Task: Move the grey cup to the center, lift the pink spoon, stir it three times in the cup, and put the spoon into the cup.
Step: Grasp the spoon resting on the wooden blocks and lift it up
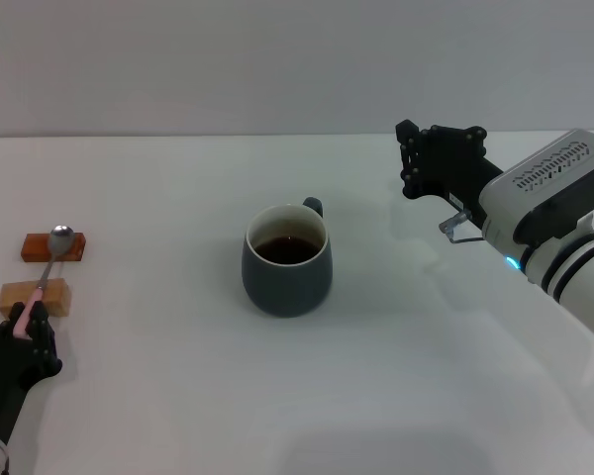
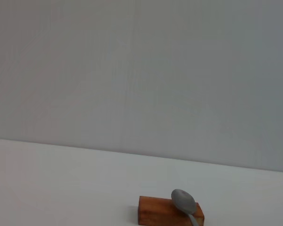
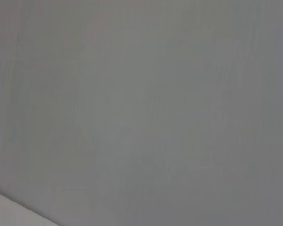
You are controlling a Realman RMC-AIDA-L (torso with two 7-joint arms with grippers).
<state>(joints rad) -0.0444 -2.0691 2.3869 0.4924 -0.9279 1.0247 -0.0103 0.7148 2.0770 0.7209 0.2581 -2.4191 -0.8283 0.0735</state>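
Note:
The grey cup (image 1: pixel 287 262) stands upright in the middle of the table, with dark liquid inside and its handle turned to the far side. The pink spoon (image 1: pixel 48 267) lies across two wooden blocks at the far left, its metal bowl on the farther block. My left gripper (image 1: pixel 25 319) is at the near end of the spoon's pink handle, low over the table. The left wrist view shows the spoon's bowl (image 2: pixel 183 201) on the reddish block (image 2: pixel 155 213). My right gripper (image 1: pixel 408 156) is shut and empty, raised to the right of the cup.
A reddish wooden block (image 1: pixel 32 247) and a pale wooden block (image 1: pixel 20 295) carry the spoon near the table's left edge. The white table (image 1: pixel 396 376) runs back to a grey wall. The right wrist view shows only that wall and a corner of the table.

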